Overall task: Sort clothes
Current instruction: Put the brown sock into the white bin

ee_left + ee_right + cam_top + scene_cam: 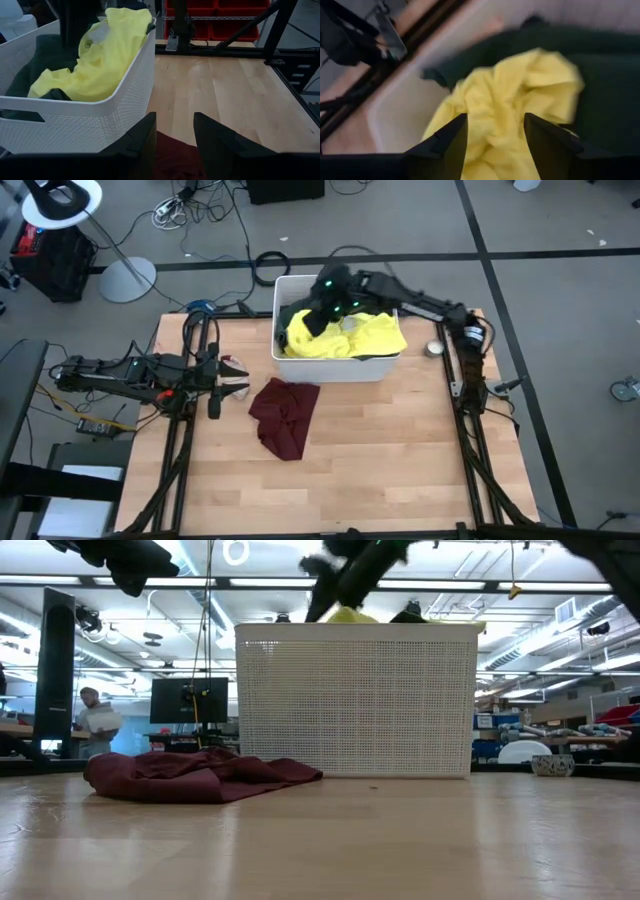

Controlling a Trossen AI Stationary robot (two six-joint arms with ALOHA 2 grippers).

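A white tub (383,366) stands at the table's far side. In it a yellow garment (350,338) lies on top of dark green clothes (610,100). My right gripper (495,145) hangs open over the tub's left part, just above the yellow garment (520,100), and I see nothing between its fingers. A maroon garment (285,415) lies crumpled flat on the table in front of the tub. My left gripper (175,140) waits open at the table's left side, raised, pointing toward the tub, with the maroon garment (175,160) below it.
A small round bowl (434,348) sits on the table right of the tub. Bare wood (380,460) stretches from the tub to the near edge. Black frame rails (470,440) run along both sides. A person (95,720) stands far behind the table.
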